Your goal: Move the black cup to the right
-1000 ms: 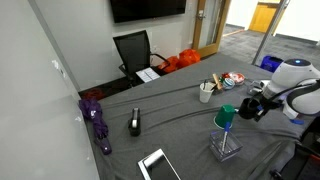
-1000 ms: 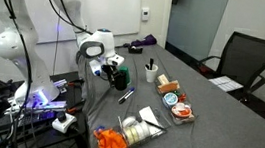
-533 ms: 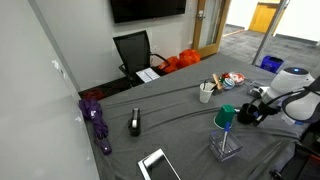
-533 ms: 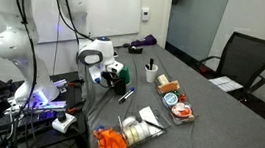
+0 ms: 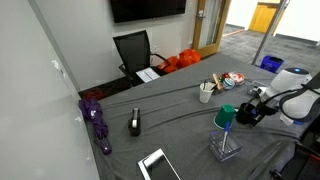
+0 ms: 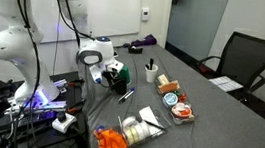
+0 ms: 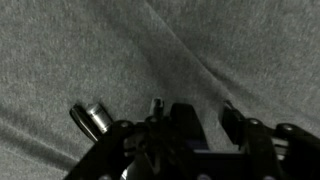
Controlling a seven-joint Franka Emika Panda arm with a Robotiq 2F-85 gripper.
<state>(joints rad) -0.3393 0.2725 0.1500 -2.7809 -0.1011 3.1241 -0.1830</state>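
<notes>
Showing as a small, plain, matte dark shape, the black cup [image 5: 241,117] sits low on the grey-clothed bench [image 5: 180,128], right at the tip of the hand [image 5: 248,110] and just beside the green cup-shaped thing [image 5: 226,117] on the cloth. At this size its rim and walls merge with the dark fingers, so only a short, dark, roughly cylindrical outline can be made out. In an exterior view from the opposite end of the bench, the black cup [image 6: 121,81] again reads as a dark blob against the hand [image 6: 112,75], near the bench edge closest to the robot's white base and well apart from the pale cup [image 6: 151,74] holding utensils. The hand reaches down to the cloth with the cup at or between its fingers, but neither exterior view is sharp enough to tell whether the fingers are spread or pressing on it, or whether they touch the cup at all. The wrist view is dim: the hand [image 7: 190,130] fills the bottom edge as black linkages over wrinkled grey cloth, with a shiny metal cylinder [image 7: 90,119] at its left, and the cup cannot be picked out there.
</notes>
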